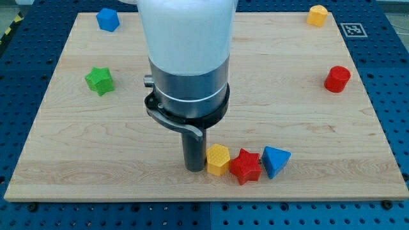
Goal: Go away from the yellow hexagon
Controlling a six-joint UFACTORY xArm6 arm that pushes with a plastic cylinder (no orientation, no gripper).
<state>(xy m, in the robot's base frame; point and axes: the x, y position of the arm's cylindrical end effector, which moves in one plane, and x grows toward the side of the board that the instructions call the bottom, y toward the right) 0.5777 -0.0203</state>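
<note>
The yellow hexagon (218, 159) lies near the view's bottom centre of the wooden board. My tip (194, 168) stands right at its left side, touching or nearly touching it. A red star (245, 166) touches the hexagon's right side, and a blue triangle block (275, 160) sits against the star's right. The arm's white and grey body (186, 57) rises above the tip and hides the board behind it.
A green star (100, 80) lies at the left, a blue block (108, 19) at the top left, an orange-yellow block (317, 15) at the top right, and a red block (337, 78) at the right. The wooden board (77, 160) ends close below the tip.
</note>
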